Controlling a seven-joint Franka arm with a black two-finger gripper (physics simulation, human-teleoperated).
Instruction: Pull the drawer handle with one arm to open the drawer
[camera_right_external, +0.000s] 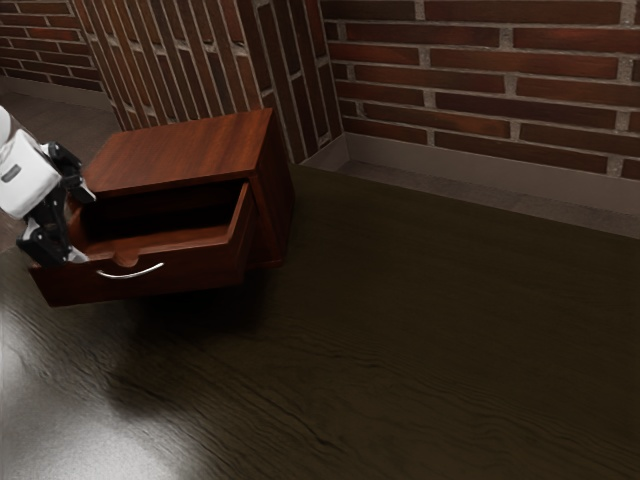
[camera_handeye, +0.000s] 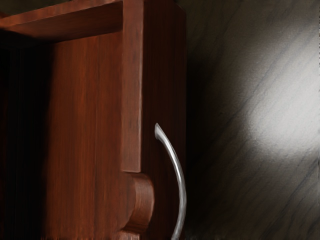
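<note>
A small reddish wooden cabinet (camera_right_external: 190, 150) stands on the dark floor near the brick wall. Its drawer (camera_right_external: 150, 262) is pulled well out toward the front, and the dark inside shows. A curved silver handle (camera_right_external: 130, 271) sits on the drawer front, and it also shows close up as the handle (camera_handeye: 175, 175) beside the drawer front's top edge (camera_handeye: 132, 100). My gripper (camera_right_external: 58, 210) hovers at the drawer's end on the exterior view's left, above and beside the handle. It is open, the black fingers (camera_right_external: 45, 245) spread apart with nothing between them.
A brick wall (camera_right_external: 480, 80) with a grey skirting runs along the back. Slatted brick panels (camera_right_external: 190, 60) stand right behind the cabinet. Dark wooden floor (camera_right_external: 420, 340) spreads wide to the exterior view's right and front.
</note>
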